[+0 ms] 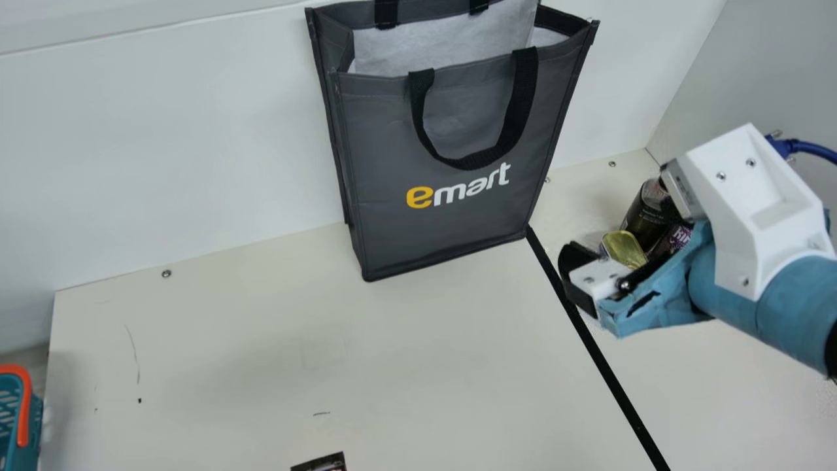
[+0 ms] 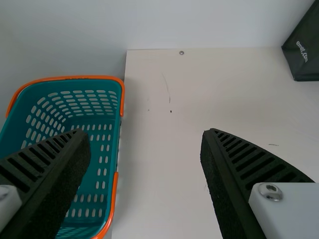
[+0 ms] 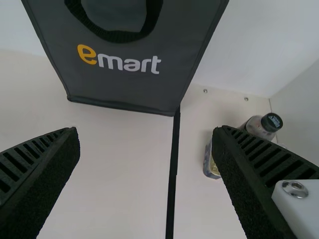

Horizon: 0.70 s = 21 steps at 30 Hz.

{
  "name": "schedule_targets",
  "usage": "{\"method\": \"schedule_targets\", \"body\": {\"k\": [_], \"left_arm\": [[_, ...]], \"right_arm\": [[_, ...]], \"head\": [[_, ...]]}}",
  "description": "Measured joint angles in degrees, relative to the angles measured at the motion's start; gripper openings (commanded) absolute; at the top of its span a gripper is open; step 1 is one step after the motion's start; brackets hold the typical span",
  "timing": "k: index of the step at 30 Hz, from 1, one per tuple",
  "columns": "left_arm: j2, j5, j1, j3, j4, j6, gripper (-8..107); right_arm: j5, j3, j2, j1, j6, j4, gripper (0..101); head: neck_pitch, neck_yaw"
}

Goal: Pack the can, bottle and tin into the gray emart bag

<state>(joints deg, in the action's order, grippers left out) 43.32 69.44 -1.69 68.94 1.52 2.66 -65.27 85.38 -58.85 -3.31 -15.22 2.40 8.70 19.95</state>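
Note:
The gray emart bag (image 1: pixel 458 131) stands upright with its top open, against the back wall in the main view. At the right, my right gripper (image 1: pixel 592 280) is held over the table, partly covering the tin (image 1: pixel 624 249), the dark bottle (image 1: pixel 646 210) and what looks like a purple-printed can (image 1: pixel 675 239). In the right wrist view, my right gripper (image 3: pixel 145 133) is open with nothing between its fingers; the bag (image 3: pixel 124 79) is beyond them, while the tin (image 3: pixel 210 162) and black-capped bottle (image 3: pixel 264 125) are partly behind one finger. My left gripper (image 2: pixel 145 135) is open and holds nothing.
A teal basket with orange handles (image 2: pixel 99 149) sits beside the cream table (image 2: pixel 164 199). A black strip (image 1: pixel 608 366) crosses the tabletop from the bag's corner. Walls rise behind and at the right. A small dark item (image 1: pixel 322 462) pokes in at the main view's bottom edge.

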Motion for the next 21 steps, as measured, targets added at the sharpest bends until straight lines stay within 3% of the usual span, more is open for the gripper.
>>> {"method": "schedule_targets", "body": {"k": [11,21], "left_arm": [[0.0,0.0,0.0,0.0,0.0,0.0,90],[0.0,0.0,0.0,0.0,0.0,0.0,90]], "right_arm": [[0.2,6.2,-5.0,-1.4,-4.7,3.8,91],[-1.7,13.6,-10.9,-4.8,-9.3,9.8,91]], "head": [[0.0,0.0],[0.0,0.0]]}}
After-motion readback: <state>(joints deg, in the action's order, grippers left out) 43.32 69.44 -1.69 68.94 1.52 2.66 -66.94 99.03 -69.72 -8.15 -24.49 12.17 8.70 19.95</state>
